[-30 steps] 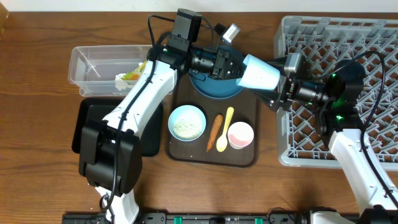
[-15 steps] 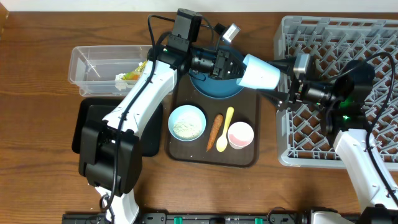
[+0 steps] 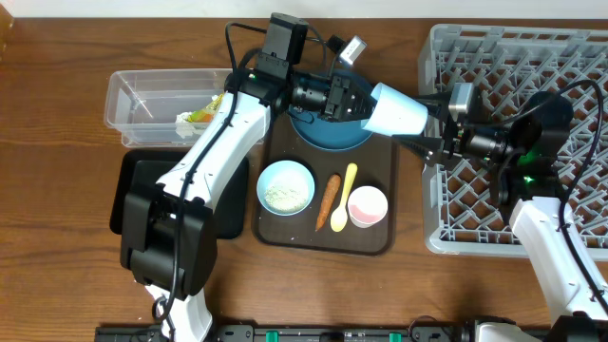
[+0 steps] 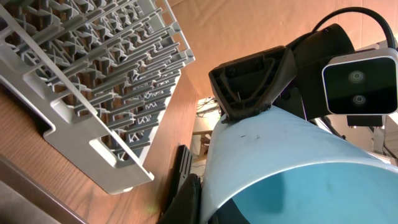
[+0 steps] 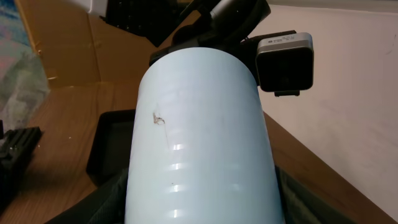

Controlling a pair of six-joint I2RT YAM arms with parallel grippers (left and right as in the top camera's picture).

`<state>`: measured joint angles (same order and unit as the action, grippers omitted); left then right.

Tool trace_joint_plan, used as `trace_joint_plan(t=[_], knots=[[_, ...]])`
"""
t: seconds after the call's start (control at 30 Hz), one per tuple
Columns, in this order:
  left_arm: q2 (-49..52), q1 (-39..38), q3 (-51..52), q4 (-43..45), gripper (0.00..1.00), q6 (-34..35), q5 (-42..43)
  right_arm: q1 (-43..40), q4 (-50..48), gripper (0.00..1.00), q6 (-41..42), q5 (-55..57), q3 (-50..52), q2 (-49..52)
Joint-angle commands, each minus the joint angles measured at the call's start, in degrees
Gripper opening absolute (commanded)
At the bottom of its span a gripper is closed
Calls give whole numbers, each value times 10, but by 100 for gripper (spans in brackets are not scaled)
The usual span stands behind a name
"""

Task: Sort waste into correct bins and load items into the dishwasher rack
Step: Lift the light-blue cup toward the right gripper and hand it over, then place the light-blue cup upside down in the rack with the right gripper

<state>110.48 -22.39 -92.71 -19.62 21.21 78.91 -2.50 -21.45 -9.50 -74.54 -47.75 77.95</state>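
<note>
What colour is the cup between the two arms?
The cup is light blue; clearest in the right wrist view.

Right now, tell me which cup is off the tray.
The light blue cup: it hangs sideways in the air, while the pink cup stands upright on the brown tray.

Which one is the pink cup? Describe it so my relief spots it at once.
Find the dark brown serving tray mid-table, left of the grey rack. Its front row holds a bowl of rice, an orange stick, a yellow spoon and, rightmost, the pink cup. It is the only round pink thing, smaller than the bowl.
</note>
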Motion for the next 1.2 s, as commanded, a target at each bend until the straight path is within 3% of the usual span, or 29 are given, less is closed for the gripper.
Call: trace_joint_plan(t=[0.0,0.03,0.1,0.23,0.37,0.4,0.53,0.67,0.83,0.97,1.17], knots=[[7,1,-5,1,12,5,-1,-5,2,52,-2,-15,-9,3],[7,1,-5,1,17,5,-6,-5,5,52,-2,-15,-9,3],[7,1,-5,-1,37,3,-30,-5,18,52,-2,-6,-9,3],[7,2,-5,-56,47,-19,-184,-5,69,49,11,51,-9,3],[5,7,-5,-160,50,-36,-422,-5,99,43,94,159,-9,3],[3,9,-5,-179,50,-36,-464,-5,103,38,104,179,-9,3],[-17,26,-5,-239,50,-65,-567,-5,109,24,148,239,-9,1],[-56,47,-5,-297,50,-105,-633,-5,135,1,159,294,-19,-21],[-107,71,-5,-347,50,-107,-708,-5,265,1,138,439,-71,-48],[-134,84,-5,-367,50,-107,-752,-6,435,1,114,604,-151,-49],[-144,91,-5,-374,50,-107,-762,-37,600,1,107,786,-247,-48]])
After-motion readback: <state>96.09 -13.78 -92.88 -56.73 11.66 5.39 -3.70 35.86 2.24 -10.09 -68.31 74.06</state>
